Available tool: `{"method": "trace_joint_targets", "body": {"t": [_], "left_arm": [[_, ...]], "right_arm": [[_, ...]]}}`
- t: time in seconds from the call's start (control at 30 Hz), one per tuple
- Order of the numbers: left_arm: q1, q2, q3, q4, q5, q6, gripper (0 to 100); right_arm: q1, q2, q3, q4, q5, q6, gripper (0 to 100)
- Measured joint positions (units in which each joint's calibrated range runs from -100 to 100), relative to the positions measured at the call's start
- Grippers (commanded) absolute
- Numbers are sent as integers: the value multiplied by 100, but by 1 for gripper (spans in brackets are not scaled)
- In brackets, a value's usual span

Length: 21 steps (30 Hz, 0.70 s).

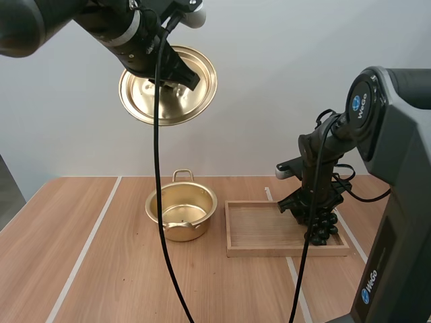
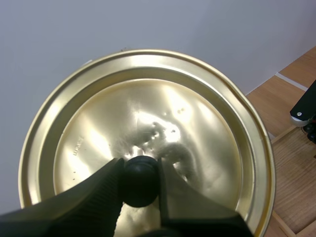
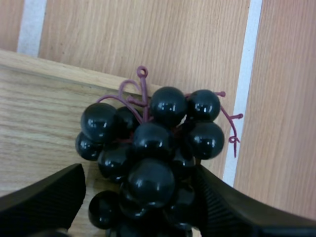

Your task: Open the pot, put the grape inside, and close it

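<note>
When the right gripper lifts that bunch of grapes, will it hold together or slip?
Likely holds together: purple stems link the berries of the bunch of grapes. Glossy round berries may slip against the right gripper's open fingers.

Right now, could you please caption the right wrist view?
Open right gripper straddling the grape bunch at the wooden tray's edge.

Blk arms (image 1: 40,20), grey housing (image 1: 397,155) w/ blue WeGo logos (image 1: 355,104), white wrist band (image 1: 132,28), ribbed gripper fingers (image 3: 232,212)
</note>
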Motion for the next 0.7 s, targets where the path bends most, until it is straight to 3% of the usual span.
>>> {"method": "trace_joint_targets", "body": {"t": [0.2,0.23,0.33,0.43,0.7], "left_arm": [[0,0,0,0,0,0,0],[0,0,0,0,0,0,0],[0,0,0,0,0,0,0],[0,0,0,0,0,0,0],[0,0,0,0,0,0,0]], "right_arm": [[0,3,0,-10,-16,0,100],[0,3,0,-10,-16,0,92],[0,3,0,-10,-16,0,44],[0,3,-10,-32,-86,0,3],[0,3,-10,-10,-137,11,0]]}}
